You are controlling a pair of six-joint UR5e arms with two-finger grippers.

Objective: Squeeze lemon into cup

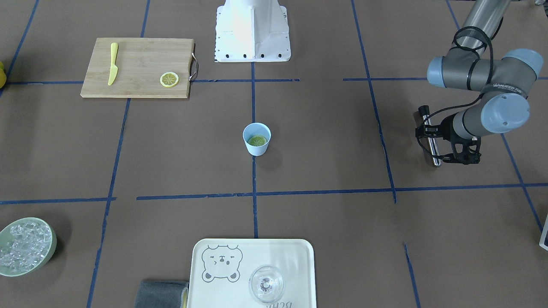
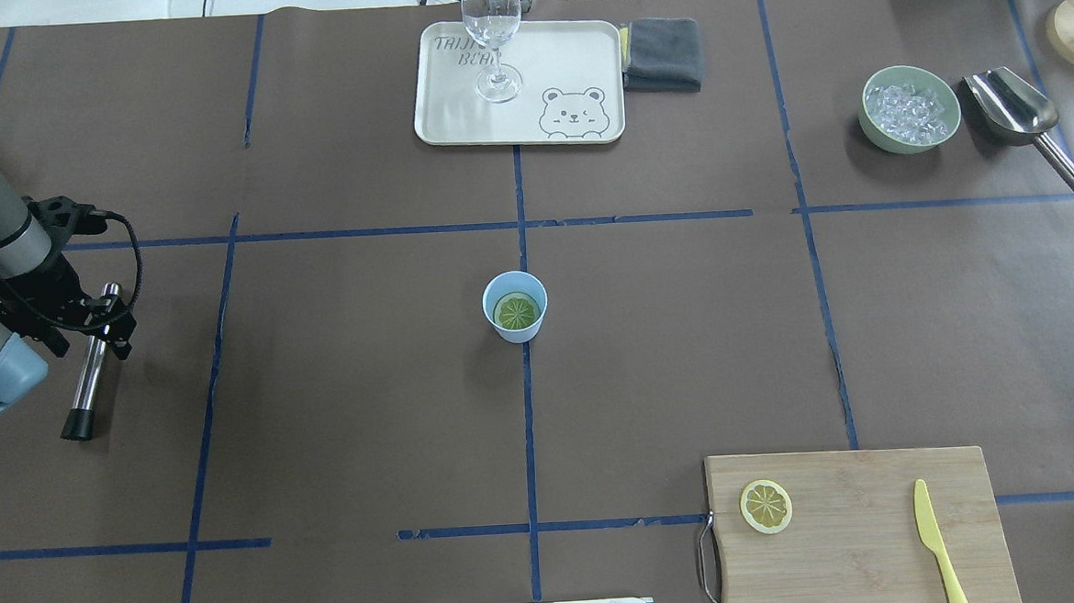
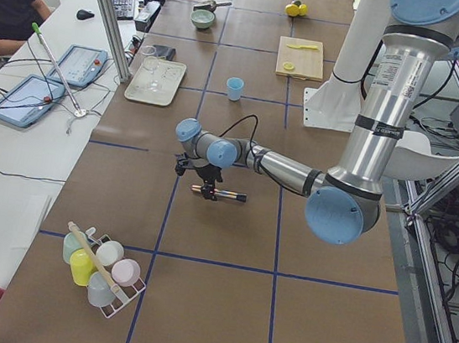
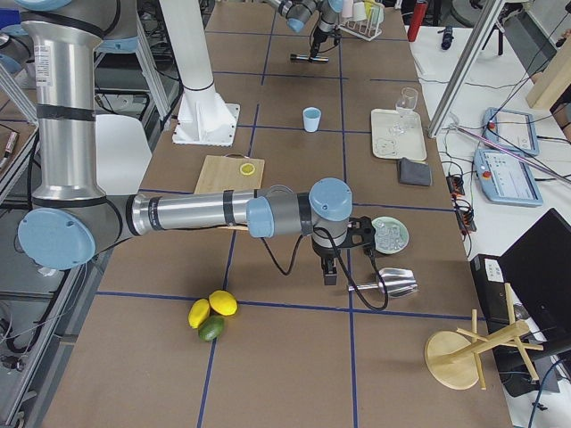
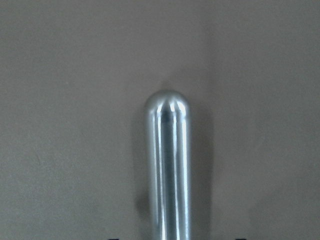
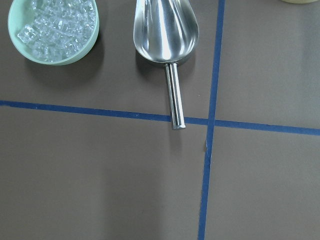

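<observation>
The brown paper-covered table [image 2: 358, 394] carries blue tape lines. A rectangular bamboo cutting board [image 2: 858, 551] at the robot's near right bears a spare yellow lemon slice [image 2: 766, 506]. The left gripper [image 2: 102, 326], well left of centre, has its jaws opening around a polished steel rod with a black tip [image 2: 89, 380]. The right gripper [image 4: 329, 275] hangs near a pale green bowl of ice [image 2: 911, 142]; its jaw state cannot be determined. A small light-blue tapered cup [image 1: 256, 149] stands upright at the table's centre. A thin round lemon slice [image 2: 516, 313] lies flat inside it.

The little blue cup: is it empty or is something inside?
Not empty: the cup stands upright with a lemon slice lying flat at its bottom. Juice or liquid, I cannot tell.
</observation>
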